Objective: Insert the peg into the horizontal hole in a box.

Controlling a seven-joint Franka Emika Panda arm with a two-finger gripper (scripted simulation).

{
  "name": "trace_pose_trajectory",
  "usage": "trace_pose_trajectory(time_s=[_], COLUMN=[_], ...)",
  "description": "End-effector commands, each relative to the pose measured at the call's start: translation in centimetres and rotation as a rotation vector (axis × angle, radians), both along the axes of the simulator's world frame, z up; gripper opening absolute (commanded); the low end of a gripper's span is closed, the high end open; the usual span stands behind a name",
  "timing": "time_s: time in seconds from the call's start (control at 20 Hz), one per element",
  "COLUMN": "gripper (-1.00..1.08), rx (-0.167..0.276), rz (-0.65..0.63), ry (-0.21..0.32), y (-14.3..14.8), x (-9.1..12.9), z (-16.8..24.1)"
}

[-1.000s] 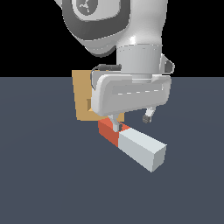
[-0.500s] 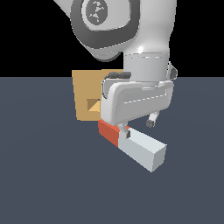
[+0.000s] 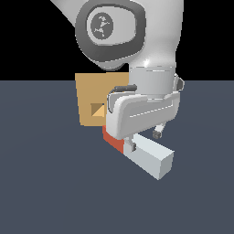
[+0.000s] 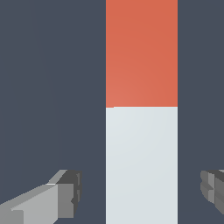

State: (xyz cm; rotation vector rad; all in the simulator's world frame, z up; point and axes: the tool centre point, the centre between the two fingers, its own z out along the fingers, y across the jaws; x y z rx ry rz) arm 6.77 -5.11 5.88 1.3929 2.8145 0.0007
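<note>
The peg (image 3: pixel 153 157) lies flat on the dark floor, its red-orange end (image 3: pixel 114 141) pointing toward the tan box (image 3: pixel 89 93). The box stands behind it at the exterior view's left, with the small square horizontal hole (image 3: pixel 97 110) facing the camera. My gripper (image 3: pixel 145 140) hangs low over the peg's pale part, open, one finger on each side. In the wrist view the peg (image 4: pixel 141 166) runs between the two fingertips (image 4: pixel 65 197), with a floor gap on both sides. My gripper (image 4: pixel 140 192) touches nothing. The hand hides part of the box's lower right corner.
The dark grey floor (image 3: pixel 50 183) spreads around the peg and box. My arm's large white links (image 3: pixel 137 32) fill the upper part of the exterior view above the box.
The hand has come down toward the peg, so the open fingers now straddle its pale part. Peg and box have not moved.
</note>
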Motion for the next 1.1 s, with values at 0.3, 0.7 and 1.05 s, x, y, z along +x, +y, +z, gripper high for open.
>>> trace_pose_trajectory(time_s=[0.3, 0.7, 1.05], gripper=[1.00, -1.00, -1.00], rx=[0.000, 0.000, 0.001], rz=[0.003, 0.003, 0.003], ry=[0.001, 0.001, 0.002], y=[0.0, 0.0, 0.0], x=[0.0, 0.0, 0.0], z=[-3.4, -3.4, -3.4])
